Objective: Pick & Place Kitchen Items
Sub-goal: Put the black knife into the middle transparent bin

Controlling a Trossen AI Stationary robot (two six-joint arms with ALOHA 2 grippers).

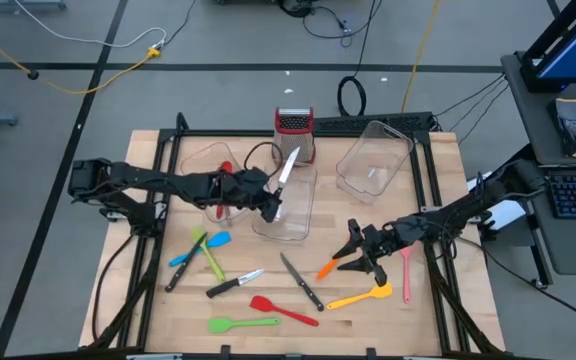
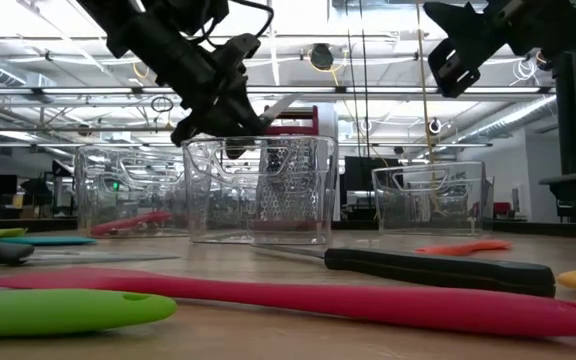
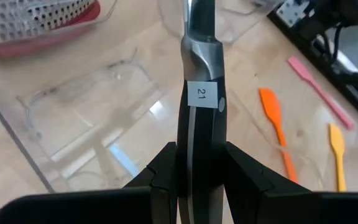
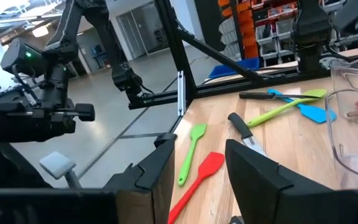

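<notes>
I am holding a black-handled knife (image 3: 197, 134) in my left pincer (image 3: 201, 171), clamped on its handle, above the middle clear tub (image 1: 286, 205); its blade is pointing toward the grater (image 1: 294, 130). My right pincer (image 1: 360, 252) is hovering with parted fingers, holding nothing, over the bench (image 1: 148, 320) near the orange spatula (image 1: 326, 267).
</notes>
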